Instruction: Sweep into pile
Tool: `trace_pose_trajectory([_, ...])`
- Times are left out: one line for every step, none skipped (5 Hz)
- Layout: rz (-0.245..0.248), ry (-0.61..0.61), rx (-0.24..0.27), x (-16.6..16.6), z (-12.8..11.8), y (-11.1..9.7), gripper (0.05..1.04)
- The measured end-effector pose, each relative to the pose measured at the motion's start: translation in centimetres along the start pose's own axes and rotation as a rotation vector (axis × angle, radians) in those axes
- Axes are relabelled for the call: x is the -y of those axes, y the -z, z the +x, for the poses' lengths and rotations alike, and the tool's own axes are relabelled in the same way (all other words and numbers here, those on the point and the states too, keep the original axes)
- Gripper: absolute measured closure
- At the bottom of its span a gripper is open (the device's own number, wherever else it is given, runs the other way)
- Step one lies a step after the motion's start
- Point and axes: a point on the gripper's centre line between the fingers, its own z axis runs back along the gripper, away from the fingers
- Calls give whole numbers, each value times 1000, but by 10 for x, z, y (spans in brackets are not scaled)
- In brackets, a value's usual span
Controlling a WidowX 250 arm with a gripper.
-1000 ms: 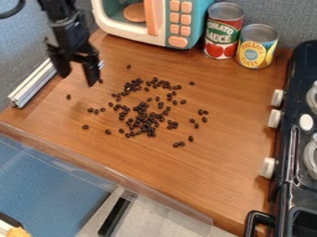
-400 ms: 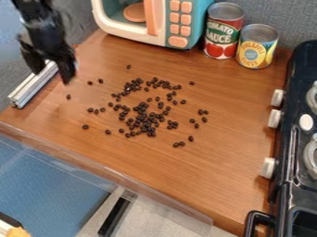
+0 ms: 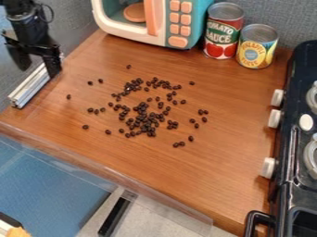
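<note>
My gripper (image 3: 38, 73) hangs at the upper left, over the metal rail at the table's left edge, open, with its two fingers spread apart and nothing between them. It stands to the left of the dark beans (image 3: 145, 121), which lie scattered over the middle and left of the wooden table (image 3: 217, 185). The densest cluster is near the centre, with another group just above it. Several single beans lie apart on the left, top and right sides.
A metal rail (image 3: 29, 88) lies along the left edge. At the back stand a toy microwave (image 3: 178, 23), a red can (image 3: 223, 31) and a yellow can (image 3: 256, 46). A black toy stove (image 3: 291, 162) borders the right. A clear ledge (image 3: 105, 173) runs along the front.
My gripper has moved left, away from the beans, to above the rail. Two beans at the upper left that it had hidden or partly hidden now show. The beans have not moved.
</note>
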Motion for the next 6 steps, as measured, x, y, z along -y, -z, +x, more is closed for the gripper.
trace_pose_trajectory([14, 8, -6, -3, -5, 5, 83])
trace_pose_trajectory([1, 21, -11, 1, -10, 10, 83])
trace_pose_trajectory([-22, 25, -7, 4, -9, 11, 83])
trace_pose_trajectory([-14, 18, -10, 4, -12, 13, 83])
trace_pose_trajectory([-11, 5, -6, 4, -11, 13, 137])
trace_pose_trajectory([4, -22, -14, 2, -12, 19, 426])
